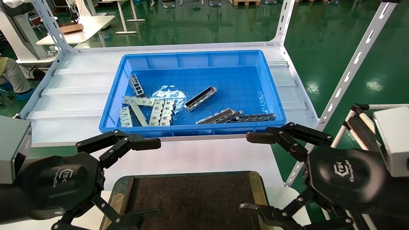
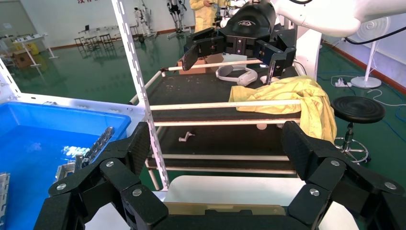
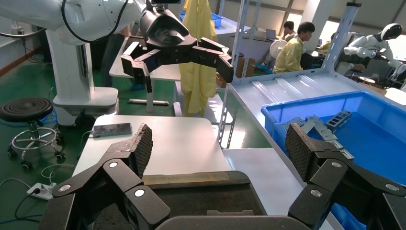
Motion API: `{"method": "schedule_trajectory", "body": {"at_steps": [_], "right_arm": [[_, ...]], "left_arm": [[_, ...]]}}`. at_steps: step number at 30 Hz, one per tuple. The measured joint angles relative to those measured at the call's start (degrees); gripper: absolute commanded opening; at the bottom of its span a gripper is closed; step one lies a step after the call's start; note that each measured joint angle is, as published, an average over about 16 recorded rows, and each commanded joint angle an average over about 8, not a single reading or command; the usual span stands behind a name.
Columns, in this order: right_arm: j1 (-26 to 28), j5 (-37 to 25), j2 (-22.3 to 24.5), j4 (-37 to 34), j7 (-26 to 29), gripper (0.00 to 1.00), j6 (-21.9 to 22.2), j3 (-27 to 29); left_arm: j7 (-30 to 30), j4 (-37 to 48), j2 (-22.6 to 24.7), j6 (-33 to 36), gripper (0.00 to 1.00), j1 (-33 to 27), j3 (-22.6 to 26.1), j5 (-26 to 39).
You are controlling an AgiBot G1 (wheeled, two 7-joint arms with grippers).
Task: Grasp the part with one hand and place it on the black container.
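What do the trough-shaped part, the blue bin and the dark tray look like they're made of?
The part: probably sheet metal, silver-grey with a bright sheen. The blue bin: likely moulded plastic, glossy with a gridded floor. The black container: matte, textured floor, material unclear, with brass-coloured strips along its rims.

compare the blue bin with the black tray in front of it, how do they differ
The blue bin is deep, with tall plastic walls; the black tray is shallow, with brass-coloured strips on its side rims. The bin holds loose metal pieces, including the trough-shaped part; no such pieces show on the visible part of the tray's floor. The bin sits on the shelf, farther from the robot; the tray lies nearer, between both open grippers. Both are rectangular.
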Motion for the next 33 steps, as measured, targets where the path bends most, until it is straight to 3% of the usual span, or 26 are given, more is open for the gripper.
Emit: {"method": "schedule_trajectory", "body": {"at_steps": [33], "right_arm": [[0.00, 0.00, 0.00, 0.00, 0.00, 1.00, 0.00, 0.00]], "left_arm": [[0.02, 0.07, 0.05, -0.01, 1.00, -0.06, 0.06, -0.03]]}}
